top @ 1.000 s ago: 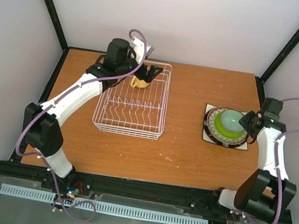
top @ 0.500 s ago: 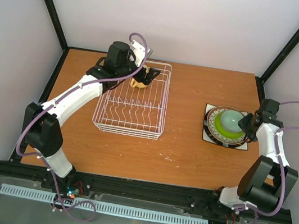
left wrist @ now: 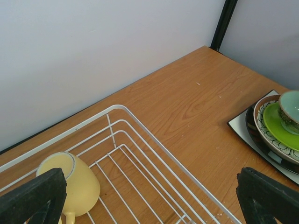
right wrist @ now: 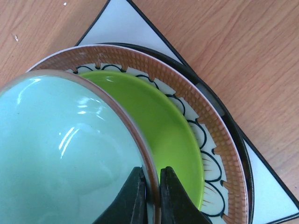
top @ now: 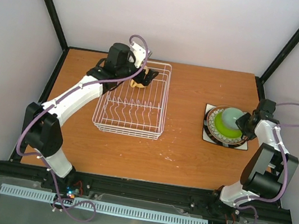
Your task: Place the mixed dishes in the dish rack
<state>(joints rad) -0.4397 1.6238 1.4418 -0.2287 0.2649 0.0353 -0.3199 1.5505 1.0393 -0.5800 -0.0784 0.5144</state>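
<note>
While the right gripper (right wrist: 152,176) pinches the rim of the cup (right wrist: 70,149) on the lime-green plate (right wrist: 174,135), lift straight up to clear the stack; left gripper (left wrist: 149,198) hangs spread over the dish rack (left wrist: 154,137).

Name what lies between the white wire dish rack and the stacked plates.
Only bare wooden tabletop between white wire dish rack and stacked plates, per the top view.

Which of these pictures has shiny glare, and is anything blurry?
Right wrist view: white glare streaks inside the pale cup, which is pinched by the right claw. Left wrist view: no glare, with the yellow mug and table grain crisp. Top view: even light, no harsh shadows.
</note>
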